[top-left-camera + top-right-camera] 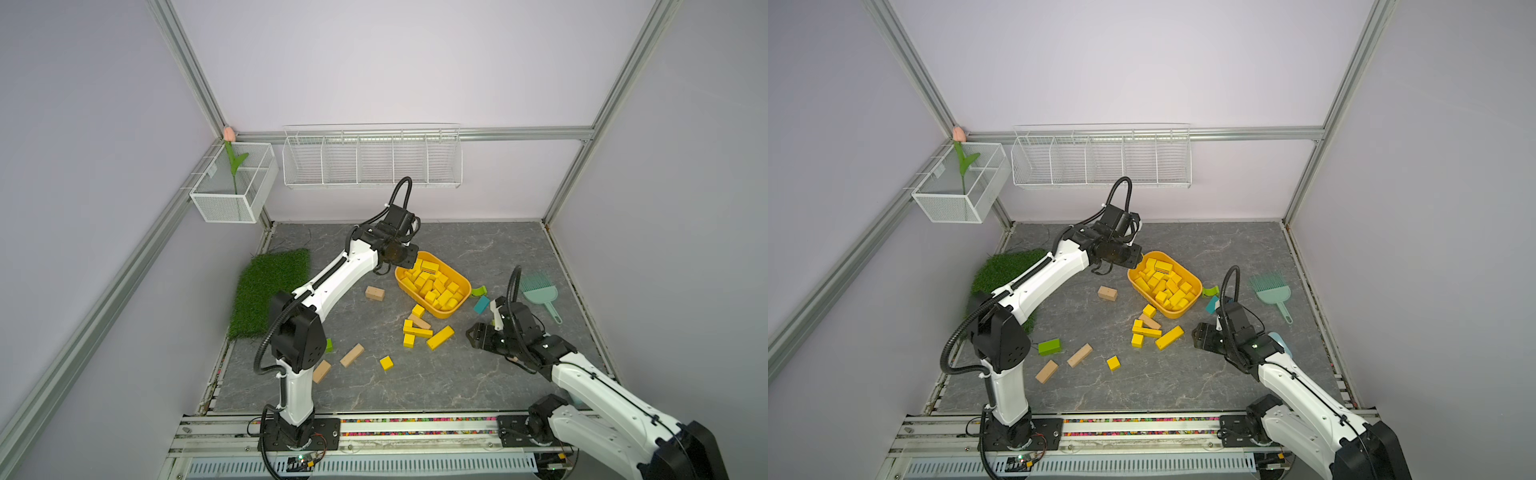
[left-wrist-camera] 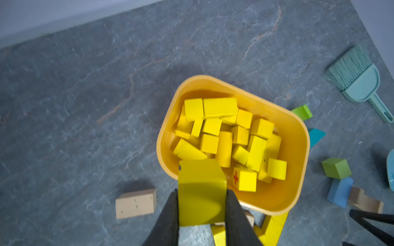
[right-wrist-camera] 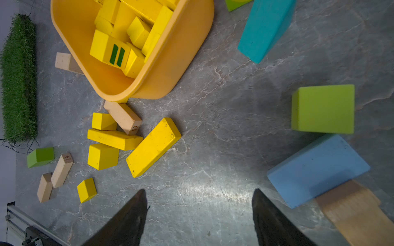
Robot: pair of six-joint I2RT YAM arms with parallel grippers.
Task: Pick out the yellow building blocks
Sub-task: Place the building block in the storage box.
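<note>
Grey marbled tabletop (image 1: 415, 386) strewn with yellow building blocks (image 1: 439, 337); lilac walls (image 1: 395, 62) around.

Left arm (image 1: 332, 282) and right arm (image 1: 590, 386) share glossy white link shells, black joint housings, and black ribbed hoses (image 1: 404, 188). The right claw (image 3: 199, 198) has dark, tapering fingers (image 3: 132, 221).

Pale lilac walls (image 1: 415, 62), aluminium frame rails (image 1: 519, 134), white wire shelf (image 1: 372, 158), grey marbled floor (image 1: 415, 382), green turf mat (image 1: 266, 286)

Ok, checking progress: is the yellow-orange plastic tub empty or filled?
Partly filled: the yellow-orange oval plastic tub holds a heap of bright yellow wooden blocks.
</note>
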